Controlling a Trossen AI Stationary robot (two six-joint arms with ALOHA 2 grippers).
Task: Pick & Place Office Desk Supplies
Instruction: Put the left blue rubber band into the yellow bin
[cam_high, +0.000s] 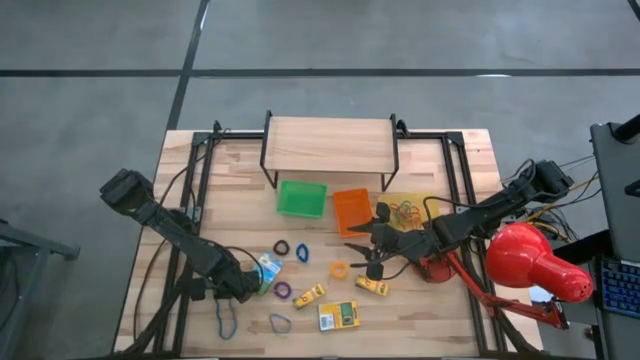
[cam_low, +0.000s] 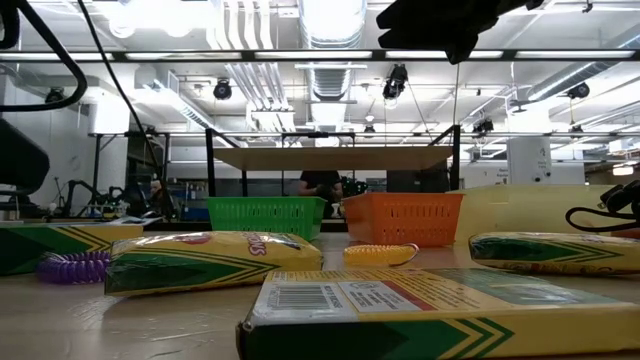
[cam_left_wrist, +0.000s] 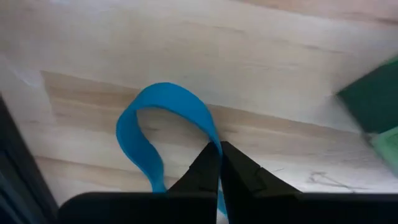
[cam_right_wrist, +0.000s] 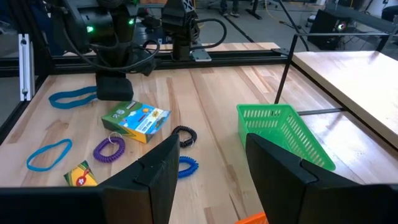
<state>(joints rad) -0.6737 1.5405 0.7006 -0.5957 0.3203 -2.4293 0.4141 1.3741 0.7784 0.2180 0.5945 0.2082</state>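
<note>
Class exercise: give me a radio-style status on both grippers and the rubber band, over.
Left gripper shut on blue rubber band, down at the table. Right gripper open, waiting above the table, holding nothing. Green box close beside left gripper.

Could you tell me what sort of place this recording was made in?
Most likely a robotics lab or workshop: a wooden worktable on a grey concrete floor, ceiling strip lights and exposed ducting overhead, and benches with equipment behind the table.

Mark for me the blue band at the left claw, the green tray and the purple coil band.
blue band (cam_left_wrist: 163, 102): left wrist view, top of its loop, above the shut left claw (cam_left_wrist: 219, 163).
green tray (cam_high: 301, 199): high view, its floor.
purple coil band (cam_right_wrist: 109, 149): right wrist view, on the coil.
</note>
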